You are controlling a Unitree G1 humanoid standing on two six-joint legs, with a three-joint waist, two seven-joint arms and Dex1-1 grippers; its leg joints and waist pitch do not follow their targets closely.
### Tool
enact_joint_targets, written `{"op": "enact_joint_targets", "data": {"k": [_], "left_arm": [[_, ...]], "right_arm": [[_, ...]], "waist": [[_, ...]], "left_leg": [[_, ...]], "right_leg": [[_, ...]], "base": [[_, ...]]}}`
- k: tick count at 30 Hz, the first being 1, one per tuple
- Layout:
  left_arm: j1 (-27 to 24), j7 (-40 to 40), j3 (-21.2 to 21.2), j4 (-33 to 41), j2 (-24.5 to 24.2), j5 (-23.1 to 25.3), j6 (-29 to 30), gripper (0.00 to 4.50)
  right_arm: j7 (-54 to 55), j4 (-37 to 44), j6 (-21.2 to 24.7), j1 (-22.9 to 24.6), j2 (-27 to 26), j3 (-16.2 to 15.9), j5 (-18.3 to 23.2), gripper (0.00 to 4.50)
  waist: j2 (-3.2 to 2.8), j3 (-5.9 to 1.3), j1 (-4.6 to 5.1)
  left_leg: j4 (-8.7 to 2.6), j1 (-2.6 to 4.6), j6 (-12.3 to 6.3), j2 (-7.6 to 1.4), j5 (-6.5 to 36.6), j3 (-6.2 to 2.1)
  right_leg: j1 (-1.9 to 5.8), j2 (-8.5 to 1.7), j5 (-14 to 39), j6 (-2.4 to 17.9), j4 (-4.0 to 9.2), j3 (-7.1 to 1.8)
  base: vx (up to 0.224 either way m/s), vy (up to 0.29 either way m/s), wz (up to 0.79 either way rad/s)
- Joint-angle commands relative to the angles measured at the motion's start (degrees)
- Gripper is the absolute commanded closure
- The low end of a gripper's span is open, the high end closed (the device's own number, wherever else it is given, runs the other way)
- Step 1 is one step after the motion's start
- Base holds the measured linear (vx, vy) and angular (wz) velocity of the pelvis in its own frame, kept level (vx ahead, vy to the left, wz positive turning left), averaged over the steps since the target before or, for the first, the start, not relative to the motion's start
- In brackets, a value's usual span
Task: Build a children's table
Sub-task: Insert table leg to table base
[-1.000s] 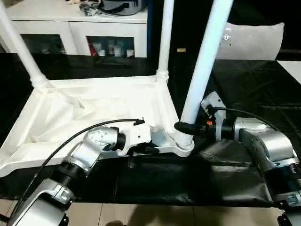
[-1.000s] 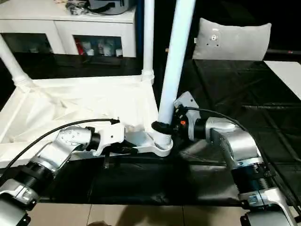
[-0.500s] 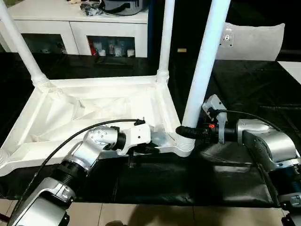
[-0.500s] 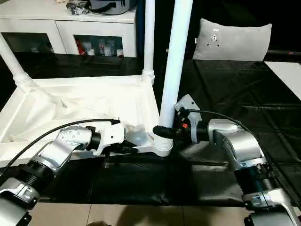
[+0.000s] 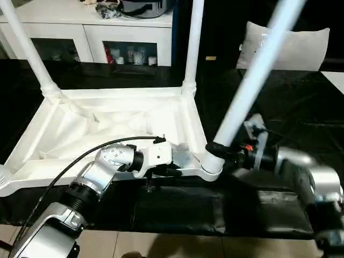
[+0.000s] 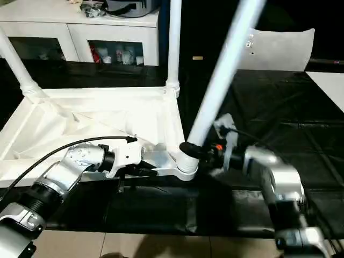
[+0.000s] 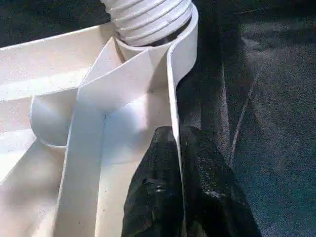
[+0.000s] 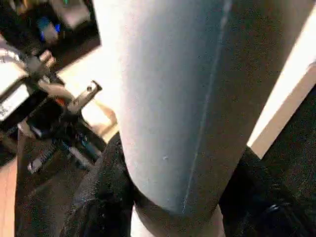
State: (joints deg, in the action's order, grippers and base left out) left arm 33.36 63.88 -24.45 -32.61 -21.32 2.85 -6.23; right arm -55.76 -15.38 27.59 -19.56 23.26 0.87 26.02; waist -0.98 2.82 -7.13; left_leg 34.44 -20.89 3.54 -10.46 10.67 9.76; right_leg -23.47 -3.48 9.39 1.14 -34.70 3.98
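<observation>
The white table top (image 5: 107,121) lies upside down, ribbed underside up, on a black cover. Two legs stand in its far sockets, one at the left (image 5: 27,51) and one at the back (image 5: 192,45). A third leg (image 5: 252,80) sits in the near right corner socket (image 5: 210,166) and leans steeply to the right. My right gripper (image 5: 217,149) is shut around that leg's base, its black fingers (image 8: 98,197) on both sides of the tube (image 8: 187,98). My left gripper (image 5: 173,170) is shut on the top's near rim (image 7: 173,113), just beside the socket's threaded leg end (image 7: 148,19).
A white cabinet (image 5: 107,37) with glass doors stands behind the table top, with clutter on it. A grey cushion (image 5: 303,48) leans at the back right. The black cover (image 5: 285,102) spreads to the right of the top. Bare floor runs along the near edge.
The leg in the near right socket has swung from nearly upright to a strong lean rightward, and my right arm has moved with it. My left gripper holds the rim as before.
</observation>
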Motion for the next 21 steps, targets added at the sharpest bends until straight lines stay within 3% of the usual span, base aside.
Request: {"op": "enact_joint_targets", "data": {"k": [1,2,3,5,6,11,16,17,20,21], "left_arm": [[0.4,-1.4,0.6,-0.8,-0.1,1.0,-0.8,4.5],[0.4,-1.6,0.8,-1.1,0.1,1.1,-0.8,4.5],[0.5,-1.8,0.8,-1.4,0.2,1.2,-0.9,4.5],[0.5,-1.9,0.9,-1.6,0.3,1.3,-1.0,4.5],[0.4,-2.0,0.8,-1.9,0.4,1.4,-1.2,4.5],[0.5,-1.5,0.4,-1.6,0.2,1.7,-1.3,4.5],[1.7,0.1,-0.3,-2.7,-0.7,2.3,-2.4,4.5],[2.1,0.5,-0.4,-3.1,-0.9,2.5,-2.7,4.5],[2.6,0.9,-0.4,-3.6,-1.1,2.6,-3.1,4.5],[3.4,1.1,-0.5,-4.3,-1.3,2.9,-3.4,4.5]], "right_arm": [[2.2,-0.1,-1.7,2.6,-0.6,-0.7,-1.8,2.62],[2.6,0.5,-2.6,3.4,-0.9,-0.5,-2.0,2.62],[3.3,1.1,-3.7,4.5,-1.0,-0.8,-2.9,2.62],[3.7,1.5,-4.5,5.2,-1.0,-1.1,-3.6,2.62],[4.8,1.8,-6.6,6.3,-0.7,-2.0,-5.6,2.62],[5.3,2.9,-9.2,6.0,1.9,-6.6,-11.6,2.62],[1.0,2.7,-7.1,3.0,4.4,-11.3,-13.7,2.62],[-0.6,2.4,-6.8,2.5,5.2,-12.7,-14.1,2.62],[-2.4,1.9,-6.4,1.8,6.0,-14.3,-14.8,2.62],[-3.9,0.9,-6.1,0.9,6.4,-15.6,-15.3,2.62]], "waist": [[-0.25,-3.36,-0.03],[-0.34,-3.34,0.02],[-0.66,-3.0,0.28],[-0.59,-2.9,0.44],[-0.71,-2.92,0.71],[-0.96,-3.13,1.06],[-0.78,-2.91,1.37],[-0.39,-2.93,1.46],[-0.69,-3.06,1.35],[-0.46,-3.15,1.28]], "left_leg": [[-4.31,0.64,-0.54,-2.41,15.5,-0.92],[-4.34,0.78,-0.38,-2.34,16.3,-0.99],[-4.42,1.1,-0.3,-2.14,18.4,-1.11],[-4.48,1.27,-0.3,-2.15,19.3,-1.13],[-4.51,1.56,-0.34,-2.04,20.3,-1.29],[-5.03,1.4,-0.5,-2.4,20.3,-1.48],[-4.96,1.7,-0.82,-2.17,21.5,-1.47],[-4.93,1.67,-0.95,-2.27,21.3,-1.38],[-5.01,1.59,-1.18,-2.44,20.3,-1.41],[-4.97,1.52,-1.36,-2.45,19.7,-1.33]], "right_leg": [[2.79,-4.92,23.9,7.7,5.72,-2.48],[2.81,-4.98,25.5,7.3,5.8,-2.4],[2.59,-4.97,30.7,5.8,6.48,-2.16],[2.52,-4.95,32.6,5.2,6.85,-2.04],[2.47,-5.02,35.6,3.7,7.38,-1.81],[2.7,-4.88,31.5,4.5,7.03,-1.97],[2.65,-5.05,33.8,4.5,7.34,-1.91],[2.6,-5.03,33.9,4.3,7.44,-2.0],[2.7,-5.03,32.1,4.9,7.14,-2.12],[2.79,-5.07,30.8,5.4,6.95,-2.22]], "base": [[0.0,0.0,0.0],[0.0,0.0,0.0],[0.0,0.0,0.0],[0.0,0.0,0.0],[0.0,0.0,0.0],[0.0,0.0,0.0],[0.0,0.0,0.0],[0.0,0.0,0.0],[0.0,0.0,0.0],[0.0,0.0,0.0]]}}
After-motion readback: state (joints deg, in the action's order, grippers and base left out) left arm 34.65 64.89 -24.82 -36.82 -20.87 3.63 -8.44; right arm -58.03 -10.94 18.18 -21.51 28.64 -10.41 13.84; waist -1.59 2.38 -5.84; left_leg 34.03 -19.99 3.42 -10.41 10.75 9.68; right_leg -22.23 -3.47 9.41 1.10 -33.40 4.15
